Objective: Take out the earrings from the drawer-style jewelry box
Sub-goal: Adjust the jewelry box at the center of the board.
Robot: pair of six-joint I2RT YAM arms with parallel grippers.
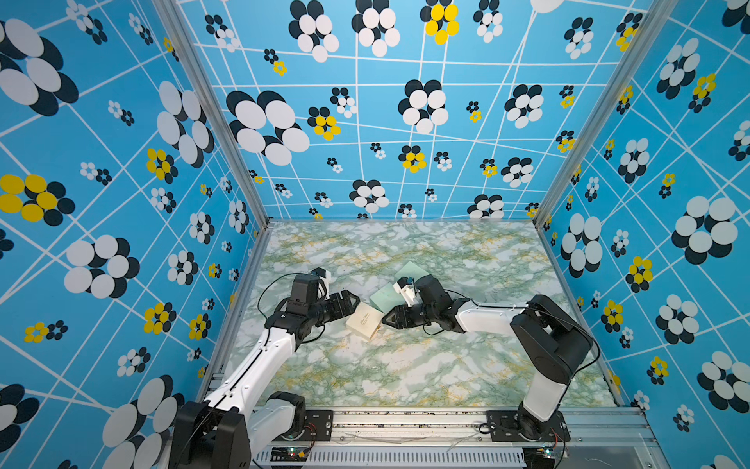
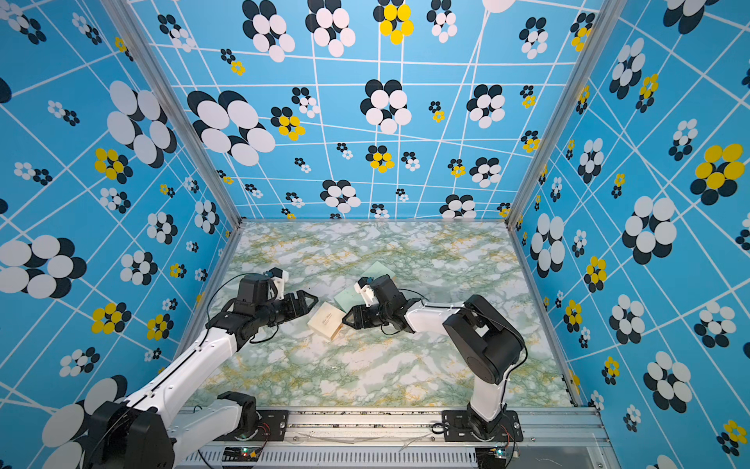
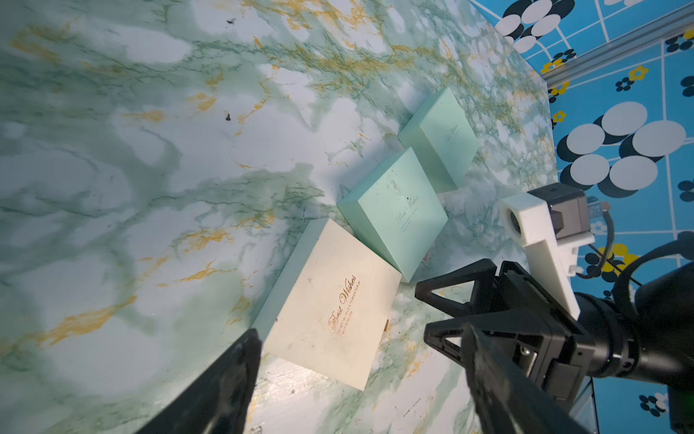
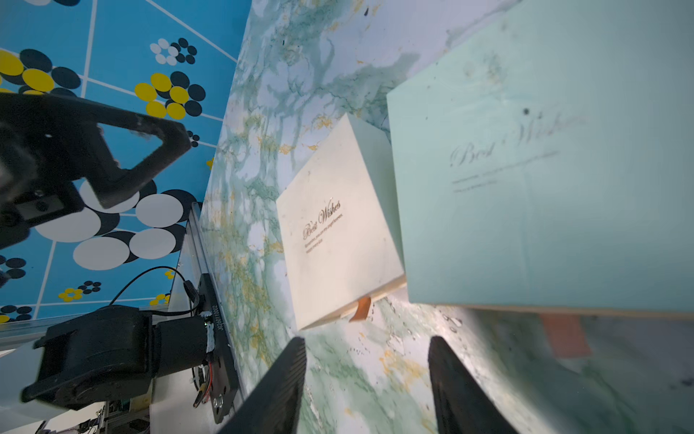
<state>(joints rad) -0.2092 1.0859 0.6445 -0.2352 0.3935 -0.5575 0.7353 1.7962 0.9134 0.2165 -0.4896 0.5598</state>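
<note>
Enclosing marbled tabletop (image 1: 406, 373), blue flowered walls (image 1: 365, 122)

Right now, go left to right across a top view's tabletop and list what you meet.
left gripper → cream box → right gripper. Left out: nearer mint box and farther mint box, both overlapping the right gripper's span.

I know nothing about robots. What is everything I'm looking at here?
cream box: one, cream with gold lettering, mid-table between the hands.
mint boxes: two, pale green, lined up beyond the cream box.
pull tabs: two clearly seen, orange-red, at the cream box's and nearer mint box's edges.
earrings: none visible.
table: one, green-and-white marble pattern.
walls: three, blue with flower print, around the table.
left hand: one, black, open, beside the cream box.
right hand: one, black, open, on the box's opposite side.
</note>
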